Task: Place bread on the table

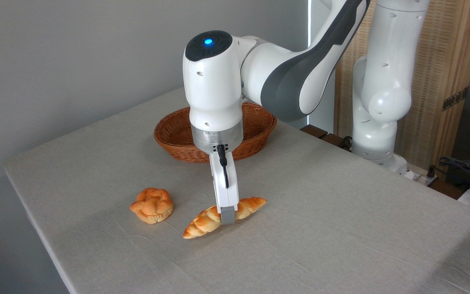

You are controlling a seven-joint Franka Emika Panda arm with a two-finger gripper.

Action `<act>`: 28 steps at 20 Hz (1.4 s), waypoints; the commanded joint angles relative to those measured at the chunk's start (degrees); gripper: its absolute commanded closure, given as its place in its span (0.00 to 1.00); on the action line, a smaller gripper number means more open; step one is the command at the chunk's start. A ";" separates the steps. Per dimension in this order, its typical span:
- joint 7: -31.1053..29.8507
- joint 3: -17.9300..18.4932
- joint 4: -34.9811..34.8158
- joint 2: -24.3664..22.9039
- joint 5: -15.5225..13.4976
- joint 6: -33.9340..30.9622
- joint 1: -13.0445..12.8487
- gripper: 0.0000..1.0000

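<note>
The bread (202, 222), a long golden-orange braided loaf, lies low on the table (341, 228), left of centre and pointing up to the right. My gripper (227, 216) comes straight down on the loaf's middle. The near finger (227, 213) is at the loaf's front side, and the far finger is hidden behind it. The jaws are opening around the loaf. Its underside appears to touch the cloth.
A small round knotted bun (151, 205) sits on the cloth left of the loaf. A brown wicker basket (255, 122) stands behind my wrist, partly hidden by it. The arm's base (375, 134) rises at the table's right rear edge, with cables (459, 165) beyond.
</note>
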 commanded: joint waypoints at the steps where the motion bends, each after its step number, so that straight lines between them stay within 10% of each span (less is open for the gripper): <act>1: 0.52 -0.02 0.61 -0.05 -0.93 0.09 0.60 0.00; 10: -0.09 -1.06 6.49 -0.23 -1.01 -3.93 8.67 0.00; 15: -18.32 -17.47 17.03 0.82 -4.26 -13.78 24.30 0.00; 21: -37.97 -32.69 25.55 2.31 -3.21 -18.96 33.97 0.00; 28: -41.22 -37.10 36.56 6.54 -2.34 -30.14 35.23 0.00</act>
